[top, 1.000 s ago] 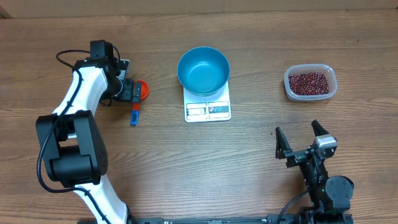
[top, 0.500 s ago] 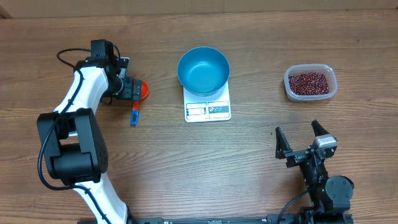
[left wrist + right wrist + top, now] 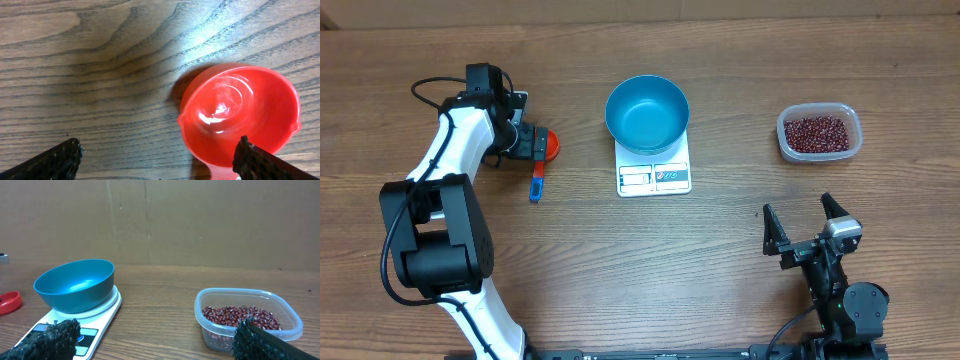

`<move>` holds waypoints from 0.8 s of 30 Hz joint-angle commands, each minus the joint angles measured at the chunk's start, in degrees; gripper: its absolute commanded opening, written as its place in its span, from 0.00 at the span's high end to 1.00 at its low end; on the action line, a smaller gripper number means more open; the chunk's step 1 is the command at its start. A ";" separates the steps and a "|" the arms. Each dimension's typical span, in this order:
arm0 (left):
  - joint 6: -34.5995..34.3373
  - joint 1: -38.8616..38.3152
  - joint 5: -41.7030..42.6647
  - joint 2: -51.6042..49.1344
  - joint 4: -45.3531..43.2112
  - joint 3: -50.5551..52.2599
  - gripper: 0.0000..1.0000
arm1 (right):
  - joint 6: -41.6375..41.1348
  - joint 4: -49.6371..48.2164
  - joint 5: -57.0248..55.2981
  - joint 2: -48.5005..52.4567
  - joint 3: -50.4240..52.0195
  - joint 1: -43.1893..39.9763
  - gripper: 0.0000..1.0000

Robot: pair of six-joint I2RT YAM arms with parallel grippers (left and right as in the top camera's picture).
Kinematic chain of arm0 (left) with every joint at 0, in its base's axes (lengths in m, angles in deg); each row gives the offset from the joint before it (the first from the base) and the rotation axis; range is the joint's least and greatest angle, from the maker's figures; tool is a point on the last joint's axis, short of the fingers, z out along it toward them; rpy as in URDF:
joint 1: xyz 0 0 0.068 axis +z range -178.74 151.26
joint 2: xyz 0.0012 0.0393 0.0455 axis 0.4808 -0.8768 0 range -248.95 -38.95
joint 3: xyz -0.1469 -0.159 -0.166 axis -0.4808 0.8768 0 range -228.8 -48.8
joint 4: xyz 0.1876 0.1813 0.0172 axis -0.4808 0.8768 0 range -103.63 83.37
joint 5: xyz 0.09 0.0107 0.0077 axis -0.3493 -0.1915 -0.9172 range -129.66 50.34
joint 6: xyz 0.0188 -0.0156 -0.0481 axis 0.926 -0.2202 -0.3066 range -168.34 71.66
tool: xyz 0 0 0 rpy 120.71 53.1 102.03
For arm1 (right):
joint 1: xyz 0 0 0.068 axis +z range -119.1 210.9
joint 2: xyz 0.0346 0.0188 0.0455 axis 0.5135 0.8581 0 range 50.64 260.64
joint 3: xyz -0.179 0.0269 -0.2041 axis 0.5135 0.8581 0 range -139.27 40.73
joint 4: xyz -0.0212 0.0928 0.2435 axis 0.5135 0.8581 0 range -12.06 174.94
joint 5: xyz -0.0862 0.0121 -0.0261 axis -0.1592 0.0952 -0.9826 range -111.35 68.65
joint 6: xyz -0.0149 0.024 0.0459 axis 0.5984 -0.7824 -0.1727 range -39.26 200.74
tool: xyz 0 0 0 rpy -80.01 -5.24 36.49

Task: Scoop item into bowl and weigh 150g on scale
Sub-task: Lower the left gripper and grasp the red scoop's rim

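Looking at the beans (image 3: 817,133), I see them heaped in the clear tub (image 3: 857,150) at the right of the surface (image 3: 620,270), well apart from the empty blue bowl (image 3: 647,112) on the white scale (image 3: 655,178), whose panel print I can't read. Only overhead shows the blue handle (image 3: 535,186) of the red scoop (image 3: 240,107); the left wrist view shows its cup empty. My left tool (image 3: 532,146) stands over that cup, wide open, gripping nothing; my right tool (image 3: 800,213) gapes empty too.

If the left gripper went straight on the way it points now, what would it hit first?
Probably the red scoop: the open left gripper points down at the table, one finger over the scoop's cup, the other over bare wood. Its height is unclear.
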 commanded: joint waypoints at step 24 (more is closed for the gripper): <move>-6.29 -0.83 -0.68 -5.64 -2.47 -1.25 0.00 | -0.20 -0.17 -0.57 -0.52 0.61 0.22 0.00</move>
